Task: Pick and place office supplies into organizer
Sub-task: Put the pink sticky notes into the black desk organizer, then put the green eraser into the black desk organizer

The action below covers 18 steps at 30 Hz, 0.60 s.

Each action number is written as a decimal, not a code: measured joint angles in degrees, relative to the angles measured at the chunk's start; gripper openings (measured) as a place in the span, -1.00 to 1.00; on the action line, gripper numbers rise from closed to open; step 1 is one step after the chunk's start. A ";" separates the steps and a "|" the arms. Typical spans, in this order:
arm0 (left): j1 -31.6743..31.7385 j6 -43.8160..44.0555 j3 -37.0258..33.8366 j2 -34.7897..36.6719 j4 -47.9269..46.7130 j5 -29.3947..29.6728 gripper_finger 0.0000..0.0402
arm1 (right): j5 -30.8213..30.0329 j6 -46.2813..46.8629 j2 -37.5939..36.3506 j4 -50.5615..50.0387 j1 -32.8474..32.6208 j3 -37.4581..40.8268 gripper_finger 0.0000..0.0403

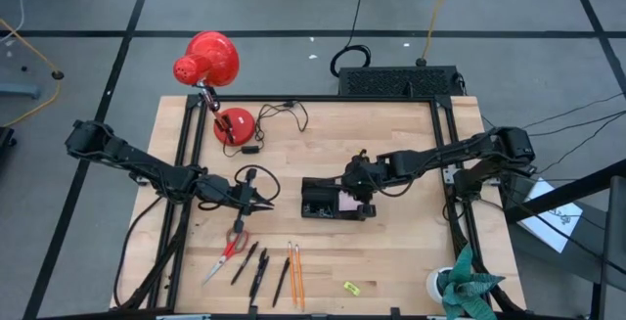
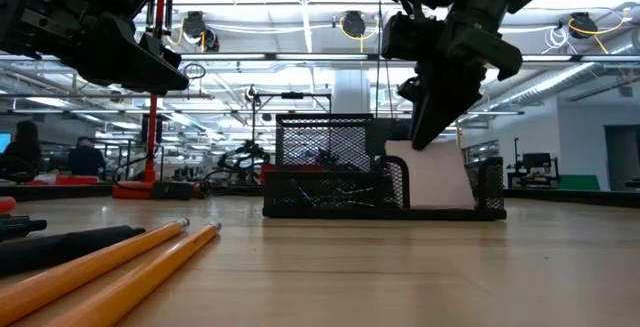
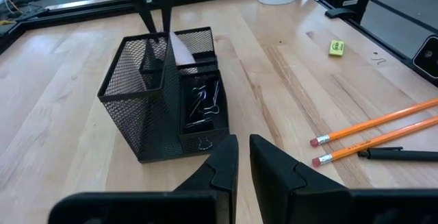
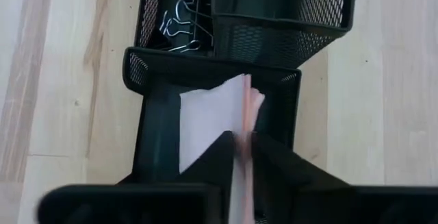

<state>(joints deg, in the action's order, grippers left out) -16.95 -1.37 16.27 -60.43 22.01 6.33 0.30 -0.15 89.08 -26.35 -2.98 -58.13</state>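
Pencils (image 2: 110, 267), 2 of them, lie nearest us on the desk (image 1: 391, 261) and are not yet sorted. With them wait the scissors (image 1: 231, 248), the pens (image 1: 256, 266) and the yellow piece (image 1: 352, 288). We judge the task roughly half done: the binder clips (image 3: 204, 104) already sit in a low compartment of the organizer (image 1: 328, 203), and the sticky pad (image 4: 222, 118) stands on edge in the end compartment.

Our right claw (image 4: 243, 148) hangs over that compartment with the pad's edge between its fingertips; the gap is narrow, and we cannot tell whether it grips or has just let go. Our left claw (image 3: 243, 159) hovers near the organizer's clip end, above the scissors. Its fingers are nearly together and hold nothing.
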 joint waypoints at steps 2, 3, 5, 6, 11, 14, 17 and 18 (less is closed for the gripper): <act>0.00 0.01 0.00 -0.01 -0.01 0.00 -0.77 | -0.04 0.93 0.00 0.05 0.00 0.00 -0.58; 0.00 0.01 0.00 -0.01 -0.03 0.00 -0.77 | -0.10 1.20 0.00 0.03 0.00 0.00 -0.51; 0.00 0.01 0.00 -0.01 -0.02 0.00 -0.77 | -0.36 1.40 0.00 0.05 0.00 0.00 -0.40; 0.00 0.01 0.01 0.01 -0.04 0.02 -0.77 | -0.42 1.38 0.00 0.14 0.00 0.00 -0.35; 0.00 -0.53 0.00 0.01 -0.05 0.13 -0.77 | -2.95 0.25 -0.38 1.27 -0.01 -0.19 -0.16; 0.00 -0.59 0.00 -0.01 -0.03 0.15 -0.77 | -6.56 -1.72 -1.74 1.72 -0.07 -0.31 -0.11; 0.00 0.03 0.00 0.01 -0.02 0.14 -0.77 | -7.84 -1.86 -4.04 1.72 -0.52 -0.31 -0.08; 0.00 0.03 0.00 0.01 -0.10 0.15 -0.77 | -7.68 -1.25 -4.99 1.71 -0.83 -0.31 -0.08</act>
<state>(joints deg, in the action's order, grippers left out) -16.95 -1.34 16.27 -60.42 21.91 6.47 -7.39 -1.40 84.08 -24.64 -3.81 -58.43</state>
